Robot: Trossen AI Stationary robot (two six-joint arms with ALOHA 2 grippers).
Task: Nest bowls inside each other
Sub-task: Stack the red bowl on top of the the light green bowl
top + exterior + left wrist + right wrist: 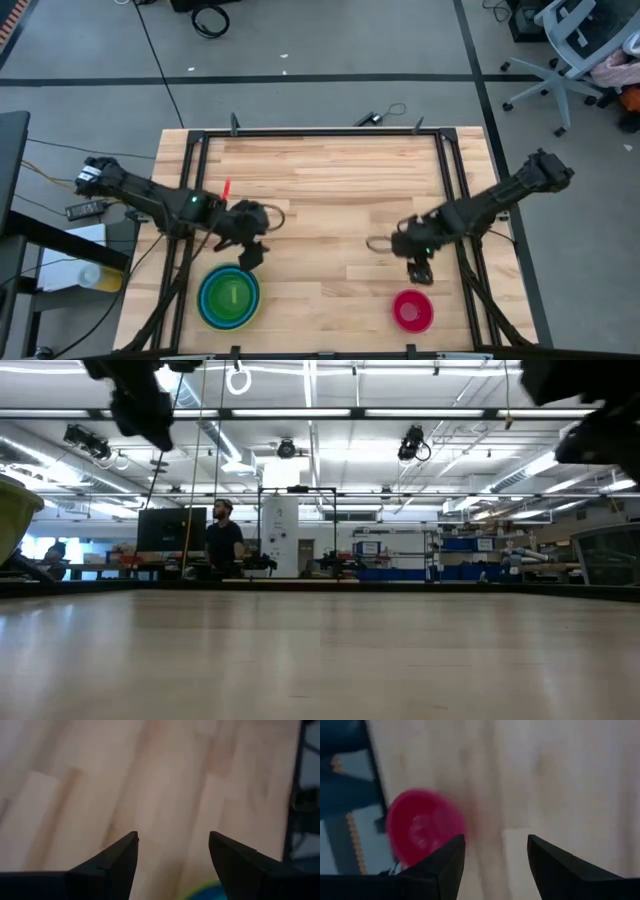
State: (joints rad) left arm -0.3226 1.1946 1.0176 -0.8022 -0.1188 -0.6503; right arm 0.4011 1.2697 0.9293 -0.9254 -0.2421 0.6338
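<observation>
A stack of nested bowls point(229, 296) stands on the table near its front left: a lime green one outermost, blue ones inside, a small green one in the middle. Its rim shows in the low view as the green bowl edge point(15, 510) and in the left wrist view as a blue-green rim point(205, 891). My left gripper point(250, 255) hangs open just above and slightly beyond the stack, holding nothing. A small red-pink bowl point(412, 310) sits alone at the front right, upright on its base. My right gripper point(420, 270) hangs open above the table just beyond the red-pink bowl point(422, 827).
A black frame point(320, 135) runs round the tabletop. Bare wood lies between the two arms and toward the far edge. A small red piece is attached to my left arm. A person point(222, 540) stands in the room beyond.
</observation>
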